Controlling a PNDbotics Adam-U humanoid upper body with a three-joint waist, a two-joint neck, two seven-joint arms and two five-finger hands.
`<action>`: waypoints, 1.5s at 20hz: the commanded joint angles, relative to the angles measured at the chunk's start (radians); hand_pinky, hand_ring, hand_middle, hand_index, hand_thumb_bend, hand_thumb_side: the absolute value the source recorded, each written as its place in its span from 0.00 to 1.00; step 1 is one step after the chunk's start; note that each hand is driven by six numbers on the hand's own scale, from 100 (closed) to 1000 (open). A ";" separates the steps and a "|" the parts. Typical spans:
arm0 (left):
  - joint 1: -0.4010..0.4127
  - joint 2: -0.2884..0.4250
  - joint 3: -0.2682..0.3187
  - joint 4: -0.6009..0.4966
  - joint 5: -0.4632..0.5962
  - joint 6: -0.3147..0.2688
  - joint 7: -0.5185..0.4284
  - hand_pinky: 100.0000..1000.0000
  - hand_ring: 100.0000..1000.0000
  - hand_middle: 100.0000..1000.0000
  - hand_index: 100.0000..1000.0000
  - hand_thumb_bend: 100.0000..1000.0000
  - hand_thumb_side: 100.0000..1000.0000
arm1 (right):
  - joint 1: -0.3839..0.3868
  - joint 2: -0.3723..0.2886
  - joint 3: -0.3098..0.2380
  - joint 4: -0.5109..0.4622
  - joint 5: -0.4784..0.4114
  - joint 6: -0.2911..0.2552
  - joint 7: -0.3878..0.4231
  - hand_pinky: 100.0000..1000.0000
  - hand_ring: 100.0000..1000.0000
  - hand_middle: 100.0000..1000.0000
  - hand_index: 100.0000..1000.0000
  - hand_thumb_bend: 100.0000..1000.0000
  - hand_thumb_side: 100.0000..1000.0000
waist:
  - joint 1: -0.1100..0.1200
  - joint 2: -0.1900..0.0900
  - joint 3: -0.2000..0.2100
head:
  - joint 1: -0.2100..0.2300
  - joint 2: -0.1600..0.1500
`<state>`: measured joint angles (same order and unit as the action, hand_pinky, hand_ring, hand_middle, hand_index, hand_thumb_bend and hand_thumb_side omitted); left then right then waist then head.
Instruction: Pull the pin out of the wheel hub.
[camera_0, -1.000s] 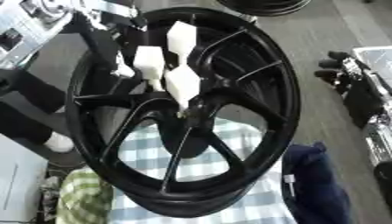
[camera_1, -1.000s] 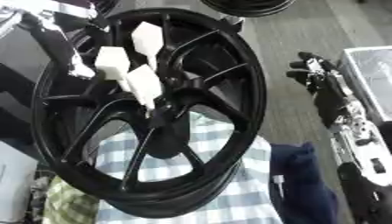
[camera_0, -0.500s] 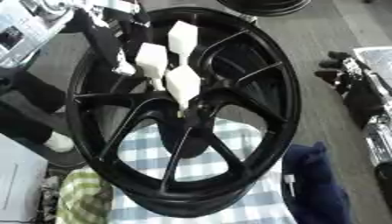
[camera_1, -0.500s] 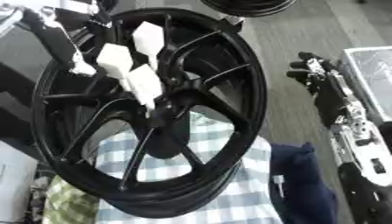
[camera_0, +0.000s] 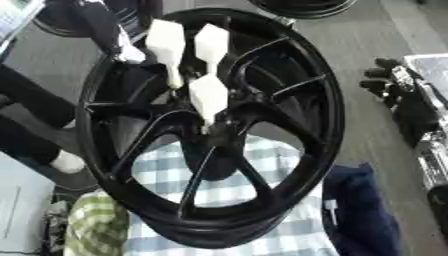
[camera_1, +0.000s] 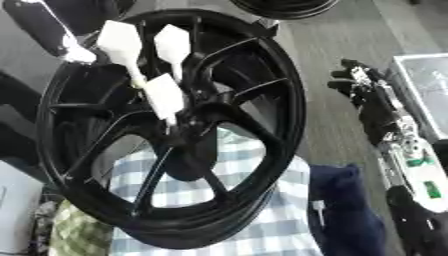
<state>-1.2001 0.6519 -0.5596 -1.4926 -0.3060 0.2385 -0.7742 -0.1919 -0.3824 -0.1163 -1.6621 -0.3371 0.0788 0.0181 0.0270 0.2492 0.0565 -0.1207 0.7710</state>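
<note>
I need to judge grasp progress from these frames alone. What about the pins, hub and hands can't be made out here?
- Pin tips: two of the three white pins run into the hub; black-on-black blur hides how they seat, both views.
- Left hand: a dark blurred shape at the rim, cut by the top edge; its fingers are unclear.
- Right hand: idle at the right edge, fingers blurred.
- Wheel support: hidden behind it.

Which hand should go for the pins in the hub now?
Left, probably. The left hand is at the upper rim of the wheel, beside the white pins; the right hand sits outside the rim, farther off.
</note>
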 joint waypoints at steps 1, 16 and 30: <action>0.003 0.072 0.084 -0.063 0.030 0.006 0.048 0.82 0.66 0.42 0.31 0.01 0.02 | -0.004 -0.020 -0.009 -0.017 -0.001 -0.002 -0.003 0.94 0.71 0.66 0.81 0.00 0.59 | -0.005 -0.021 0.003 | -0.003 -0.001; 0.508 0.423 0.476 -0.194 0.168 0.037 0.370 0.81 0.64 0.41 0.30 0.00 0.03 | -0.001 -0.037 -0.045 -0.031 -0.007 -0.020 -0.040 0.94 0.71 0.66 0.81 0.00 0.57 | -0.023 -0.011 0.027 | -0.019 -0.006; 0.877 0.367 0.670 -0.116 0.145 0.020 0.460 0.88 0.76 0.55 0.63 0.03 0.03 | -0.002 -0.059 -0.095 -0.045 -0.022 -0.047 -0.089 0.94 0.71 0.66 0.81 0.00 0.55 | -0.033 -0.005 0.070 | -0.035 -0.018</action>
<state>-0.3169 0.9968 0.0839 -1.6086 -0.1517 0.2657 -0.3088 -0.1848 -0.4094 -0.1992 -1.6847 -0.3541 0.0336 -0.0651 -0.0093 0.2558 0.1249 -0.1522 0.7630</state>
